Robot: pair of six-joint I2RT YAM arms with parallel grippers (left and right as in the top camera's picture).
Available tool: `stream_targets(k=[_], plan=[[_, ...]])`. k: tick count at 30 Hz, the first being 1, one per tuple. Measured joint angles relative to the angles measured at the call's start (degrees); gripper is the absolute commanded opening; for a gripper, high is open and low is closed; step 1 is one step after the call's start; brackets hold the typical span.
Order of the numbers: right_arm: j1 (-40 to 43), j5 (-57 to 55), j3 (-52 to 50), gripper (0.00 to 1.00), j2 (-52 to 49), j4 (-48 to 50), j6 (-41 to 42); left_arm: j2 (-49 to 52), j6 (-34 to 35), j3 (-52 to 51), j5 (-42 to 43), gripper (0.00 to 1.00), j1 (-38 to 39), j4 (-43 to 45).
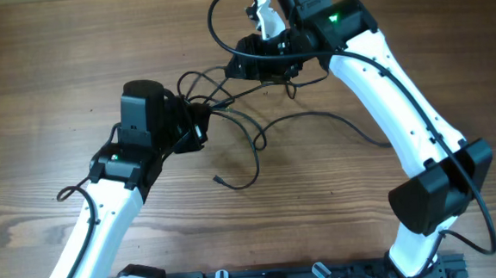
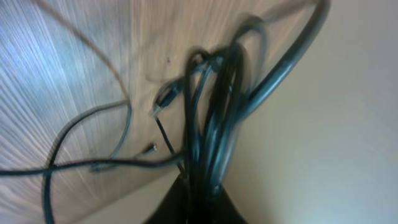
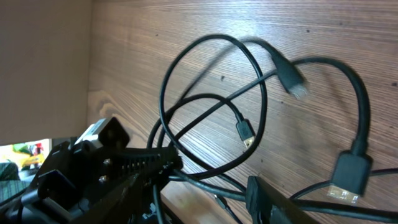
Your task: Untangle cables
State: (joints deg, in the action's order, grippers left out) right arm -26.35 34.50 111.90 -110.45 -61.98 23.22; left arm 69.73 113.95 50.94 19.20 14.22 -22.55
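Cables [image 1: 215, 93]: several thin black cords held up off the tabletop, bunched in the left jaws; from there the strands spread farther right.
Loose end [image 1: 219, 180]: one cord curls to the near side, right of the left jaws, and ends in a small plug that lies free.
Raised loop [image 1: 210, 25]: a round arc of cord, far and right of the left jaws.
Plugs: the right wrist view shows a small flat plug with a metal tip [image 3: 244, 132] and a bigger blocky one [image 3: 351, 171].
Left jaws: closed on a bundle [image 2: 214, 106] of cords, which comes out of them in tight parallel curves.
Right jaws: far and right of the left jaws, partly apart. A ridged pad [image 3: 140, 165] is visible and strands cross the gap, but I cannot tell if they pinch them.
Step in hand: it seems the bundle is being held up by the left jaws and is not yet loosened.
Next move: probably opening the left jaws to let the cords go, while watching that the plugs do not catch in the loops.
Materials: the cords look smooth, rubbery and limp; the plugs look hard.
Tabletop [image 1: 71, 64]: brown wood with fine straight grain, matte.
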Motion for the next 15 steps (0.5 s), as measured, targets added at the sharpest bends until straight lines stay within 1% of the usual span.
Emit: stream_targets(k=[1, 2, 3, 5, 6, 7, 9, 11, 13, 14, 15], plan=[[0.00, 0.02, 0.00, 0.56, 0.33, -0.02, -0.24, 0.00, 0.44, 0.00, 0.83, 0.06, 0.00, 0.74], [0.00, 0.04, -0.02, 0.56, 0.57, -0.02, -0.55, 0.00, 0.63, 0.00, 1.33, 0.11, 0.00, 0.66], [0.00, 0.09, 0.00, 0.56, 0.83, -0.02, -0.66, 0.00, 0.79, 0.00, 1.60, 0.21, 0.00, -0.09], [0.00, 0.17, 0.00, 0.57, 1.07, -0.07, -0.85, 0.00, 0.50, -0.07, 1.40, 0.54, 0.02, -5.57], [0.00, 0.11, 0.00, 0.57, 1.07, -0.04, -0.94, 0.00, 0.15, 0.22, 0.26, 0.62, 0.02, -9.88], [0.00, -0.04, 0.00, 0.57, 1.07, -0.15, -1.03, 0.00, -0.66, 0.20, -1.09, 0.74, 0.00, -14.58], [0.00, -0.31, 0.00, 0.58, 1.07, -0.46, -1.03, 0.02, -3.65, 0.02, -5.38, 0.82, 0.02, -22.05], [0.00, -0.70, 0.00, 0.59, 1.07, -0.81, -1.05, 0.00, -9.38, 0.00, -9.92, 0.86, 0.00, -27.74], [0.00, -1.11, 0.00, 0.59, 1.07, -0.90, -1.05, 0.00, -19.63, -0.07, -15.58, 0.89, 0.00, -29.18], [0.00, -1.36, 0.00, 0.59, 1.07, -0.94, -1.05, 0.00, -26.56, -0.07, -17.92, 0.89, 0.00, -28.74], [0.00, -1.60, 0.00, 0.60, 1.07, -0.96, -1.05, 0.00, -31.15, -0.07, -19.15, 0.87, 0.00, -28.11]])
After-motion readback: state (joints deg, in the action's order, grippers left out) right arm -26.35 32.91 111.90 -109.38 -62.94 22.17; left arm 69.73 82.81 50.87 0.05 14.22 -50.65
